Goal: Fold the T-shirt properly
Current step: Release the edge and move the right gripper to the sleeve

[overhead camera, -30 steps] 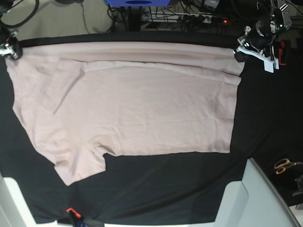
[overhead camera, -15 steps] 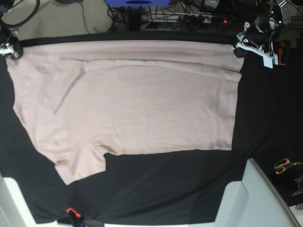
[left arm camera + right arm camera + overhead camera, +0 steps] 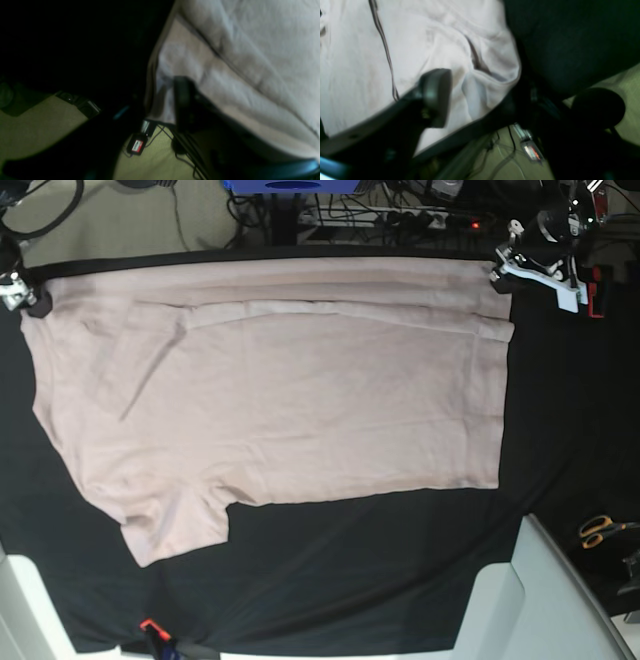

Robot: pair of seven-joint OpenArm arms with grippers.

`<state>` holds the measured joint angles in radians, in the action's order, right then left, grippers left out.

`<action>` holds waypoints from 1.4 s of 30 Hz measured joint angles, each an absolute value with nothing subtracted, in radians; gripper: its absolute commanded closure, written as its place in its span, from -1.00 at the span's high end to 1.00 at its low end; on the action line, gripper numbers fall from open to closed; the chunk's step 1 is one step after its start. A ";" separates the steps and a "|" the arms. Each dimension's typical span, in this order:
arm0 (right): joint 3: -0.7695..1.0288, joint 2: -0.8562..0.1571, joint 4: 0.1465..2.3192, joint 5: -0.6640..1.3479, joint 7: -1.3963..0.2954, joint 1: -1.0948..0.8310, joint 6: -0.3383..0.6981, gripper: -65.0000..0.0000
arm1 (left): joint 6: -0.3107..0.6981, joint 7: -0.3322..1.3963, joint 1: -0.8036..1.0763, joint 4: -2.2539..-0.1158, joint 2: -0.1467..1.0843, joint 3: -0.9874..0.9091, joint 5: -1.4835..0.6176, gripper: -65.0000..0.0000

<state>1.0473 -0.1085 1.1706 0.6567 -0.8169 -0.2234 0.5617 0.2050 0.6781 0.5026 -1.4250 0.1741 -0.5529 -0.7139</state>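
Pink T-shirt point(image 3: 290, 400) lies flat on black table point(image 3: 570, 410), far edge at table's rim. Left fingers point(image 3: 497, 277) part-open beside far corner; right fingers point(image 3: 437, 97) spread, gripping nothing. We smooth folded edge before next fold.

A table covered by a black cloth point(image 3: 560, 440) carries 1 garment: a plain pale pink short-sleeved cotton T-shirt point(image 3: 300, 400), spread flat across the left and middle, its far edge reaching the table's far edge. A narrow fold runs along that far side. 1 sleeve points toward the near left. Orange-handled scissors point(image 3: 600, 530) lie at the right edge.
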 measured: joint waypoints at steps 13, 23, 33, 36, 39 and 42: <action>1.115 -0.100 1.398 0.636 -0.834 -0.249 0.558 0.30 | 0.185 0.699 0.504 -1.605 0.159 -0.807 -0.687 -0.23; 0.602 -0.417 1.029 0.647 -0.598 0.078 0.563 0.29 | 0.187 0.700 0.377 -1.687 0.298 -0.670 -0.548 -0.24; -0.058 -0.502 0.347 0.647 -0.138 0.455 0.558 0.29 | 0.205 0.704 0.332 -1.678 0.289 -0.579 -0.363 -0.24; -0.152 -0.487 0.229 0.642 -0.084 0.512 0.505 0.29 | 0.206 0.704 0.332 -1.678 0.288 -0.578 -0.363 -0.24; -0.216 -0.476 0.212 0.646 -0.059 0.516 0.451 0.29 | 0.206 0.704 0.336 -1.678 0.286 -0.579 -0.363 -0.24; -0.257 -0.459 0.213 0.646 -0.044 0.519 0.434 0.29 | 0.206 0.704 0.335 -1.678 0.287 -0.579 -0.363 -0.24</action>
